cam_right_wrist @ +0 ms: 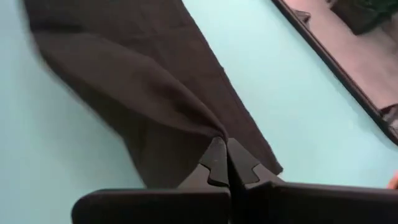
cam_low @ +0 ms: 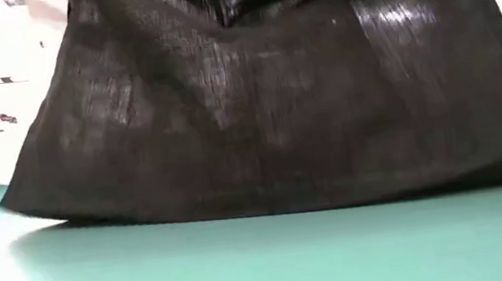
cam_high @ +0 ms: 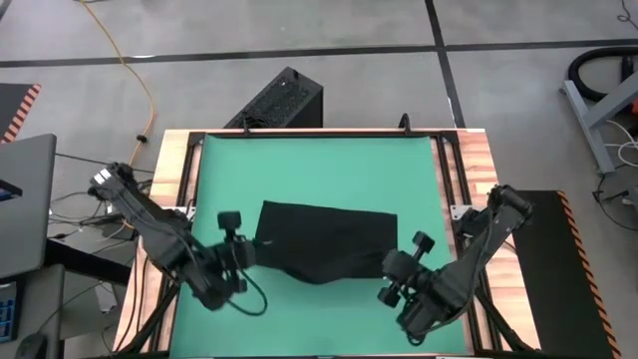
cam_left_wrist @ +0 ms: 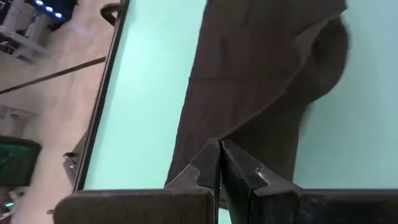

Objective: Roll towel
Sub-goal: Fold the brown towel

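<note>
The black towel [cam_high: 324, 239] lies across the middle of the green mat [cam_high: 319, 165]. Its far part rests flat on the mat, and its near part is raised. In the low view the towel [cam_low: 266, 110] stands like a curtain, dipping at the top middle, with its lower fold on the mat. My left gripper [cam_high: 255, 249] is shut on the raised part's left end. My right gripper [cam_high: 393, 265] is shut on its right end. My left gripper pinches the towel's near left corner [cam_left_wrist: 231, 132] between its two fingertips [cam_left_wrist: 211, 163], slanting down from the table's near left. One layer or several, I cannot tell. The cloth runs from the tips down to the mat, with a crease leading away from the pinch. My right gripper pinches the towel's near right corner [cam_right_wrist: 208, 127] between its fingertips [cam_right_wrist: 239, 163], slanting down from the table's near right. The number of layers does not show. The cloth falls away from the tips to the mat, and folds fan out from the pinch.
A hard black ribbed box [cam_high: 284, 100] stands on the floor beyond the table's far edge. Wooden strips and black rails [cam_high: 189, 170] frame the mat. Bare green mat shows on the far side and along both sides of the towel.
</note>
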You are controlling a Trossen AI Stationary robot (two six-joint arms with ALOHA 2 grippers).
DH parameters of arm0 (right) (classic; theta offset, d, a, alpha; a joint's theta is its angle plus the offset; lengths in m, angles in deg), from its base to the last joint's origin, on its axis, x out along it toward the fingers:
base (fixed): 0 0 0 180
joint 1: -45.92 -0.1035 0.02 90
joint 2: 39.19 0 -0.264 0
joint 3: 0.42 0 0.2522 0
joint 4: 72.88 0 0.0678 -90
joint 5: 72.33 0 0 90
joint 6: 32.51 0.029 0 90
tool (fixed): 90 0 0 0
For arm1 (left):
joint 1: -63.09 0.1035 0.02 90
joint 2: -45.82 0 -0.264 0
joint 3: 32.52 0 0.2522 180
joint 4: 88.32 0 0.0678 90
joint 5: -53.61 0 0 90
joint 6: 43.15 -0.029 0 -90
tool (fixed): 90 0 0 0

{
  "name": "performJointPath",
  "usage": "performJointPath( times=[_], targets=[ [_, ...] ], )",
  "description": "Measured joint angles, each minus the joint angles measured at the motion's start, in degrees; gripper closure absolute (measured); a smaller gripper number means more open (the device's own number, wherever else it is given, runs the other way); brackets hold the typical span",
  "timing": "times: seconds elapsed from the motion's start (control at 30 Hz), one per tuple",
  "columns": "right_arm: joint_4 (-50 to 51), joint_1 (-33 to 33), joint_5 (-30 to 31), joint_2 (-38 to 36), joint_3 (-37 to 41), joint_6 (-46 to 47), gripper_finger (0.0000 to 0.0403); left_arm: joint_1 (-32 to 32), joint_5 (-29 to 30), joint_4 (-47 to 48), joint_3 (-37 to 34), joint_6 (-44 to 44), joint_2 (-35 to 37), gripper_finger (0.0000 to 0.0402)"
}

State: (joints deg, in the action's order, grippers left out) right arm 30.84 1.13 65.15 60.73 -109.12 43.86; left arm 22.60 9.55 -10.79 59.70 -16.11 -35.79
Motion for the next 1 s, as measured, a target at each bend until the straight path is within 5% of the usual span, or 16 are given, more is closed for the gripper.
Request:
performJointPath(
  times=[0.47,1.0],
  targets=[
    [0.1,6.96,-7.21,4.36,0.0,-4.16,0.0403,2.62,7.59,16.66,-0.04,14.84,-7.3,0.0401],
    [0.14,10.83,-16.12,4.34,8.87,2.23,0.0403,5.92,8.52,10.9,-7.12,13.05,-7.22,0.0401]
  ],
)
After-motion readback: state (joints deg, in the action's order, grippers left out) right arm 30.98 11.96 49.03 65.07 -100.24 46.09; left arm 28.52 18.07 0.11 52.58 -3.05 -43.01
